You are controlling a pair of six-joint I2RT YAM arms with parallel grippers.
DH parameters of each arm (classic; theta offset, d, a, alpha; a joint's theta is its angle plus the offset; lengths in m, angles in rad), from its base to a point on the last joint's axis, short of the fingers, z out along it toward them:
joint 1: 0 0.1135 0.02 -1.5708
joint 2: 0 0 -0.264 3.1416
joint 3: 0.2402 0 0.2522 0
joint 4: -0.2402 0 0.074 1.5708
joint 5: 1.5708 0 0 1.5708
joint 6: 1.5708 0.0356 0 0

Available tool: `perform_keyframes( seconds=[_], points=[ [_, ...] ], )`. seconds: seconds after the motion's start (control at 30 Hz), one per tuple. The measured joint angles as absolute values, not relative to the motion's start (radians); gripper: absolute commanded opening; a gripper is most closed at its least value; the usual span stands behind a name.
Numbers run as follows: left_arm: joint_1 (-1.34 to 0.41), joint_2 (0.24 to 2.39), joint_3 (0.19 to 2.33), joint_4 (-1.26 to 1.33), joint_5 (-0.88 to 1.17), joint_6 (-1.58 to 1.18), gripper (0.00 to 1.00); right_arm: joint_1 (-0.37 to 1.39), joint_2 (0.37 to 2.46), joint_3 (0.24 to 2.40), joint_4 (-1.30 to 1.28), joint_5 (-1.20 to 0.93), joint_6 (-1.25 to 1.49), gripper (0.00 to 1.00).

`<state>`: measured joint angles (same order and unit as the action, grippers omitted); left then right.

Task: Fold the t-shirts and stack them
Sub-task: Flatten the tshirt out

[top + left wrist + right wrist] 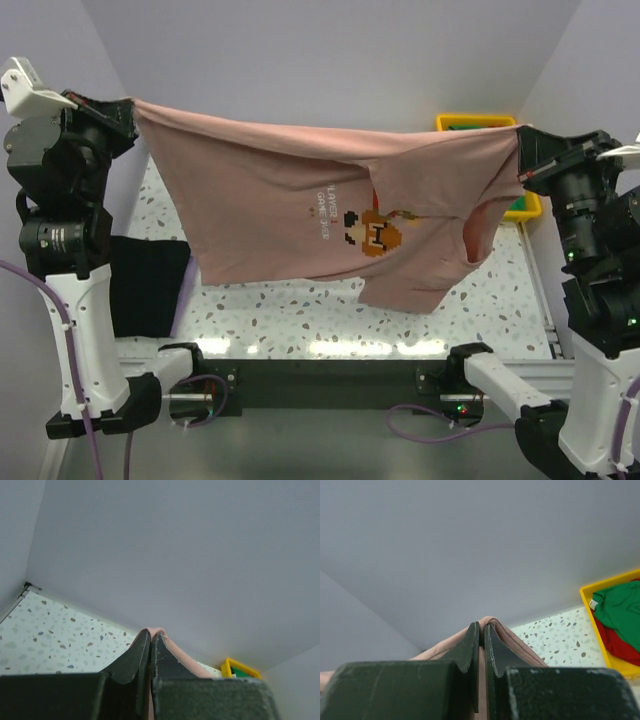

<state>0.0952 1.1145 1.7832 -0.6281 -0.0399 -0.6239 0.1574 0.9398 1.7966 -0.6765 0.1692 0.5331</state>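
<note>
Right, so approx. a quarter done, by my guess. The pink t-shirt [300,200] w/ the small orange-white print is up in the air, spread wide btw. the two arms above the desk [300,315]. Its top edge is pulled fairly taut and the rest hangs slack, w/ one sleeve drooping toward the right arm. The left pincer [127,108] is clamped on one end of that edge and the right pincer [521,142] on the other. Both wrist views show pink cloth nipped btw. closed fingers. Its upper side w/ a sleeve is already folded over the front, as far as I can see. The black t-shirt [145,285] lies flat on the desk beside the left arm as a tidy rectangle, so prob. folded already and the base of the stack, tho part of it is hidden behind the arm. The green t-shirt [620,605] sits bunched on top of the red t-shirt [620,647] in the yellow tray [610,578] at the far right corner, neither folded. So one looks done, one is in hand and two are waiting. Left to do: lay the pink one down, finish folding it, put it on the black, then same for green & red.
</note>
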Motion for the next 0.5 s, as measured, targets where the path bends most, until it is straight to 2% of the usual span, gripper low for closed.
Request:
perform_keyframes(
  seconds=[0.27, 0.4, 0.5],
  points=[
    [0.095, 1.293, 1.819, -0.502, 0.038, -0.640, 0.00, 0.157, 1.111, 1.786, -0.571, 0.160, 0.523, 0.00],
    [0.099, 1.483, 1.846, -0.427, 0.084, -0.663, 0.00, 0.157, 1.285, 1.781, -0.458, 0.119, 0.527, 0.00],
    [0.107, 1.697, 2.003, -0.411, 0.128, -0.689, 0.00, 0.158, 1.464, 1.837, -0.406, 0.084, 0.534, 0.00]
  ],
)
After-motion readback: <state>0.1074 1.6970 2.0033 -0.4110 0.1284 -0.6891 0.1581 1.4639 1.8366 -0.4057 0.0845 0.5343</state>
